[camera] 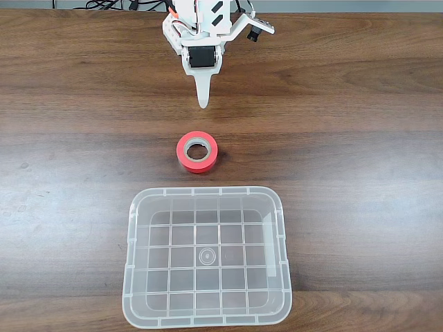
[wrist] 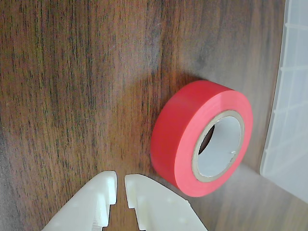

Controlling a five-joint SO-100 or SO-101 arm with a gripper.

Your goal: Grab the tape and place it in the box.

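Fixed view, near→far: box sits at near edge of table, empty, grid bottom visible, open side up. Tape lies flat on table just beyond box's far rim, not touching it, roughly centred on box width. Gripper is seen further back, tip pointing toward tape, apart from it w/ bare wood between.

Wrist view: fingers are nearly pressed together, only a thin slit between tips, nothing held. Tape is right of tips, close but no contact; box wall at right edge.

Step in hand judged as approach/pre-grasp; nothing placed yet. To do it well: fingers should be spread before descent, since the slit is too narrow for the roll wall. Tips are offset to tape's left in wrist view, so re-centring is needed. One finger into core, one outside, is likely the most secure pinch. Box rim is close behind, so overshoot should be avoided.
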